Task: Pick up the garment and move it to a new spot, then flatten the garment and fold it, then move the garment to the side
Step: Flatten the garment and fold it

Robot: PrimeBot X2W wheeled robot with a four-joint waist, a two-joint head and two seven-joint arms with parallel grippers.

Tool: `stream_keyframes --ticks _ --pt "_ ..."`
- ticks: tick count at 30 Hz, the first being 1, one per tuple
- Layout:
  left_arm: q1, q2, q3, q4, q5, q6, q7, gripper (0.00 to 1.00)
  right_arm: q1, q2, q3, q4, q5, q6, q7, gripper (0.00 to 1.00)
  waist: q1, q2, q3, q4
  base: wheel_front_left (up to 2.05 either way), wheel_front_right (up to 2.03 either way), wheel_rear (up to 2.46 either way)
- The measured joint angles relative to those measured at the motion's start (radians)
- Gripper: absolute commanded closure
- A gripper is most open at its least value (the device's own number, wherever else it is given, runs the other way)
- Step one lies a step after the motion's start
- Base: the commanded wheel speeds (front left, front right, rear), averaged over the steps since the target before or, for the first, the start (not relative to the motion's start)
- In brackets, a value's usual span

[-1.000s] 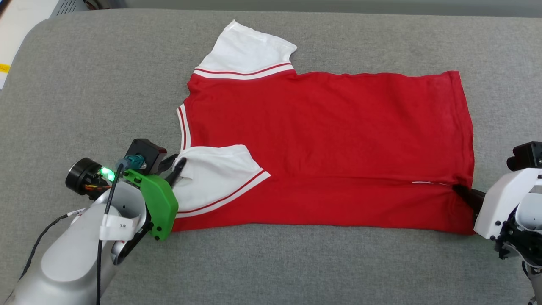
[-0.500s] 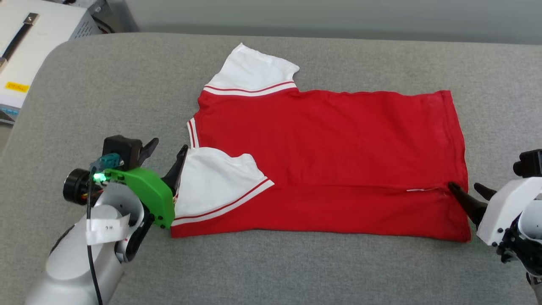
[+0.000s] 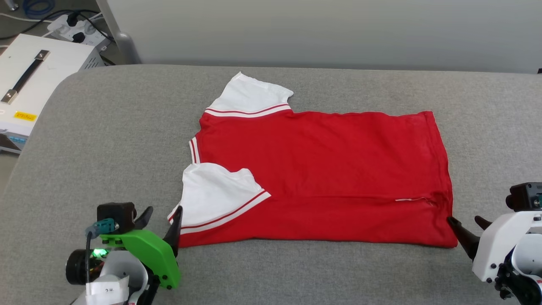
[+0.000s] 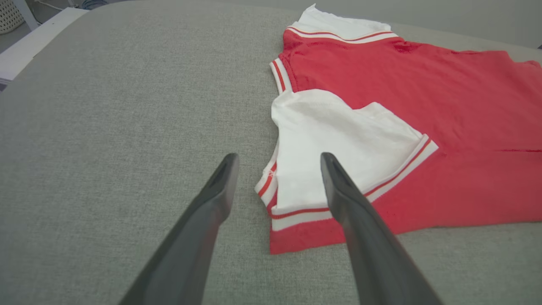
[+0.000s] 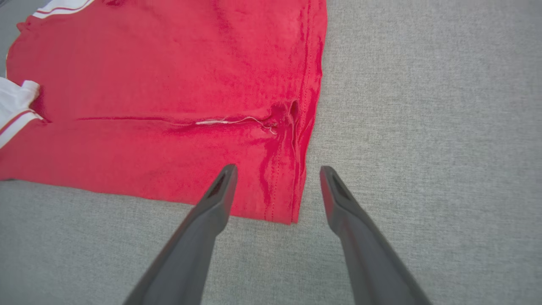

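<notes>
The garment lies flat on the grey cushion, a red T-shirt with its near long edge folded over and one white sleeve laid on the red body. The other white sleeve sticks out at the far side. My left gripper stands open just off the near left corner of the garment, holding nothing. At the near right corner my right gripper is open too, its fingers above the hem of the garment with nothing between them.
The grey cushion runs wide on every side of the shirt. Beyond its far left corner stands a white box with a black handle, with cables and a power strip behind it. A pale wall closes the back.
Both grippers have opened and let go of the garment, then drawn back toward me. The head camera has tilted up, so the whole scene sits lower in the picture.
</notes>
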Motion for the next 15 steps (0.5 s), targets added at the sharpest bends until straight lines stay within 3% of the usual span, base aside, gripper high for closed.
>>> stream_keyframes --ticks 8,15 --pt "0.045 0.017 -0.035 -0.076 -0.014 0.076 0.119 0.00 0.046 0.065 -0.009 -0.109 -0.060 0.000 0.049 0.00 0.0000 0.0000 0.035 -0.010 0.00 0.00 0.00" --pt "0.042 0.016 -0.034 -0.032 -0.008 0.112 0.124 0.00 0.046 0.083 -0.011 -0.134 -0.076 0.000 0.061 0.00 0.0000 0.0000 0.076 -0.027 0.00 0.00 0.00"
